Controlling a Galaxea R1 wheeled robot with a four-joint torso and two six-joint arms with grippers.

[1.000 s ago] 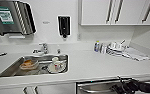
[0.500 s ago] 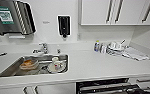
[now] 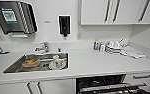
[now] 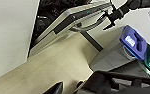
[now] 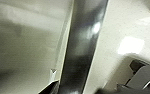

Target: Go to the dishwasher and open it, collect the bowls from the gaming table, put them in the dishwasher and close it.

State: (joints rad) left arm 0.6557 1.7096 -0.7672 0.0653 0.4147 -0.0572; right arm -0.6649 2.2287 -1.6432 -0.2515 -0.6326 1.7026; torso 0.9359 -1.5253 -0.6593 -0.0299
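At 5 o'clock in the head view, under the bench [image 3: 98,65], the dishwasher [image 3: 101,83] stands partly open: dark interior showing, racks visible, door top edge at the lower frame edge. In the left wrist view the dishwasher door [image 4: 73,18] is tilted out from the cabinet, dark cavity behind it, with the right end effector [image 4: 111,18] at the door's upper edge by the handle bar [image 4: 89,26]; whether its fingers are spread or pinching the bar I cannot tell. Left end effector state: also cannot tell.

Step in hand, as I judge it: opening the dishwasher, first part of the task, door about halfway down. No bowls or gaming table to report here.

Next move likely calls for pulling the door down along its hinge arc to flat, without slipping off the bar or letting it drop.

Outward from the dishwasher: sink [image 3: 37,63] at 9 o'clock with dishes in it, faucet [image 3: 44,46] behind. Stacked white dishes [image 3: 113,47] at 1 o'clock on the bench, small bottle [image 3: 96,45] beside them. Soap dispenser [image 3: 64,25] at 12 on the wall, paper towel dispenser [image 3: 14,16] at 10, white upper cabinets [image 3: 116,11] at 1.
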